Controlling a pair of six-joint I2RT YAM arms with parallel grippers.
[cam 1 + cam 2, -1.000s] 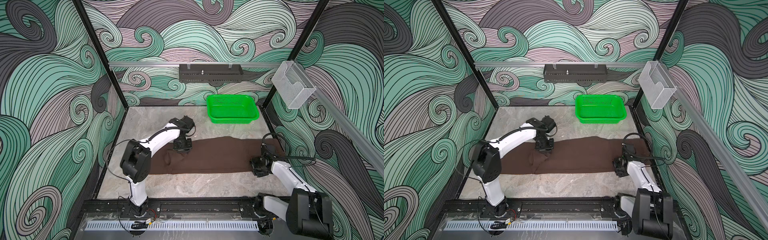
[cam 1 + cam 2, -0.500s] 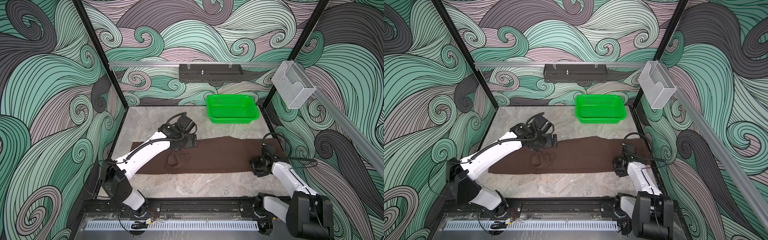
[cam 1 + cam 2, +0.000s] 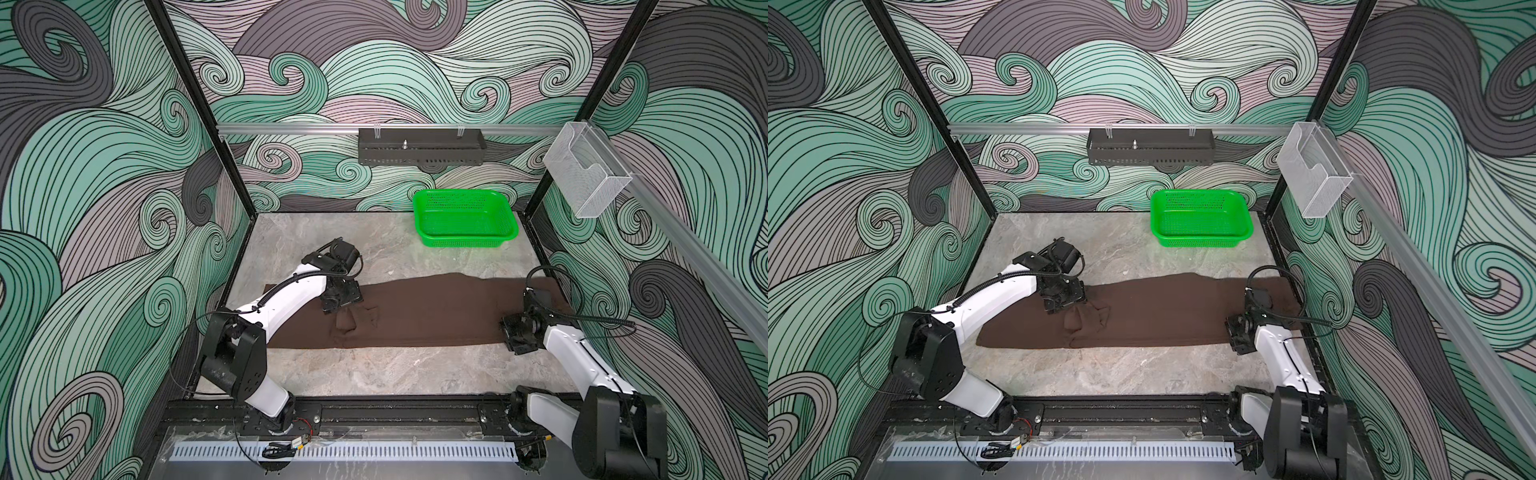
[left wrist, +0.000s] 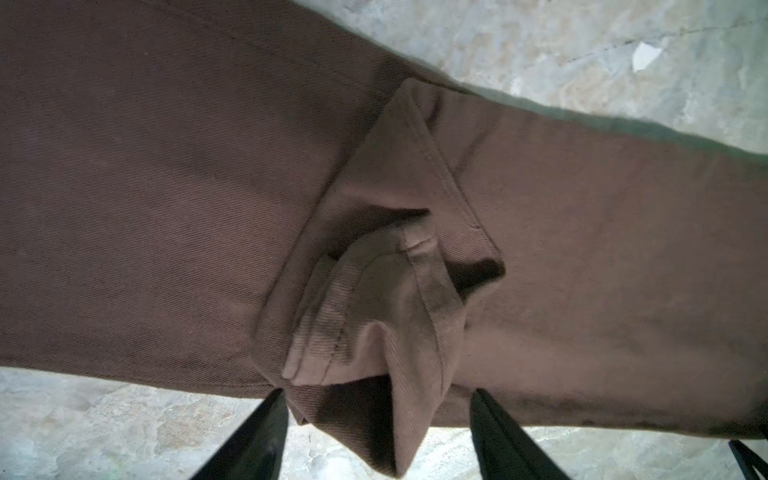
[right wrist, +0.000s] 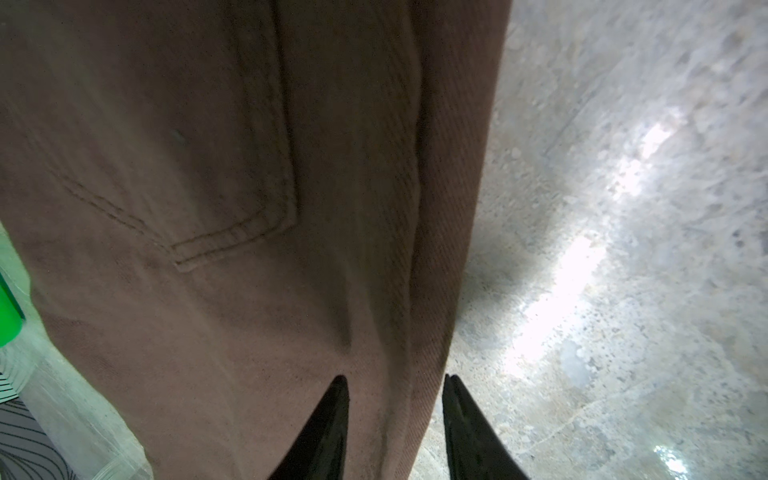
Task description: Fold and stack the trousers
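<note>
- While the right gripper (image 5: 392,380) stands open over the near edge of the trousers (image 3: 436,311), they lie stretched across the table (image 3: 374,370).
- Farther back, the left gripper (image 4: 378,392) stands spread over a rumpled fold (image 4: 374,316).
- Beyond, apart, sits the green basket (image 3: 465,243).

Left arm (image 3: 291,297) stretched forward, left fingers (image 4: 249,449) spread; right arm (image 3: 569,353) low, right fingers (image 5: 324,436) partly open.

trousers (image 3: 436,307) leg end hidden under left arm (image 3: 286,299), basket (image 5: 8,307) wholly in view
</note>
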